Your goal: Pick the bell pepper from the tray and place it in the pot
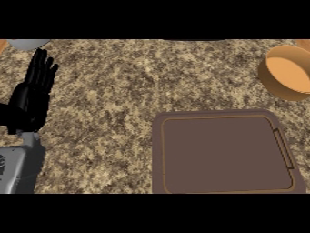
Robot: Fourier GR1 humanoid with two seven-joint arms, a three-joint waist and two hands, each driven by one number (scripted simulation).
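Beside the brown tray [224,152], up and to its right, sits the orange pot [292,73], tilted so its inside shows. No bell pepper shows on the tray or anywhere else. A dark bit at the pot's right edge may be the right hand; I cannot tell its fingers. Far left of the tray, the left hand [35,93] rests with fingers straight, on the speckled counter [150,77].

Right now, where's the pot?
Head view, far right: the orange pot sits on the granite counter, just beyond the brown tray's right corner.
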